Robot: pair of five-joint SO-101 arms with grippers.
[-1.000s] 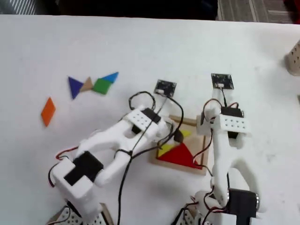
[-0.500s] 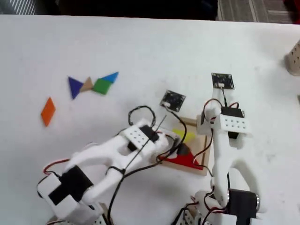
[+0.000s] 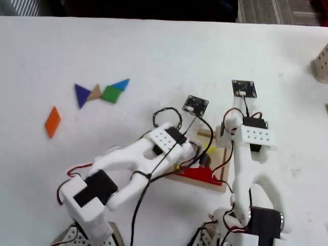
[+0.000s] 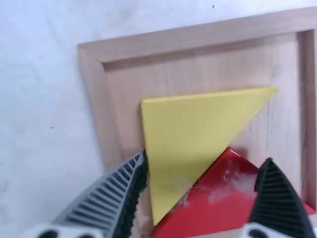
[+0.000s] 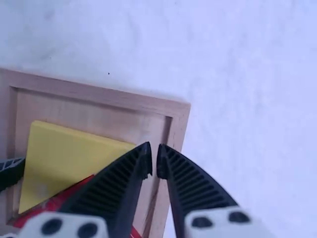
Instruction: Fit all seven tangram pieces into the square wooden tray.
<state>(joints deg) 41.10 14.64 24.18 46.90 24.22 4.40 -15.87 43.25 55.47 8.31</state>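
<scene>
- The left claw (image 4: 204, 161) hangs open over the square wooden tray (image 4: 94, 89), its two fingers spread wide and gripping nothing.
- Between those fingers lies the narrow corner of the yellow triangle (image 4: 193, 134), flat on the tray floor. One finger stands just beside the triangle's straight edge.
- The red triangle (image 4: 218, 203) lies under the same claw, its tip touching the yellow triangle's long slanted edge. The other finger stands over the red piece.
- The right claw (image 5: 153, 148) is all but closed, only a thin slit between its fingertips, and it holds nothing.
- This claw hovers over the tray's corner, with the tray's rim directly beneath the tips and the yellow triangle just to one side of them.
- Five pieces lie loose on the white bench (image 3: 154, 51), well apart from both claws and from the tray.
- Four of them form a touching row: a purple triangle (image 3: 81, 94), a tan triangle (image 3: 95, 93), a green square (image 3: 110, 94) and a blue triangle (image 3: 122, 83).
- The orange parallelogram (image 3: 52, 121) lies alone near that row, farther still from the claws.
</scene>
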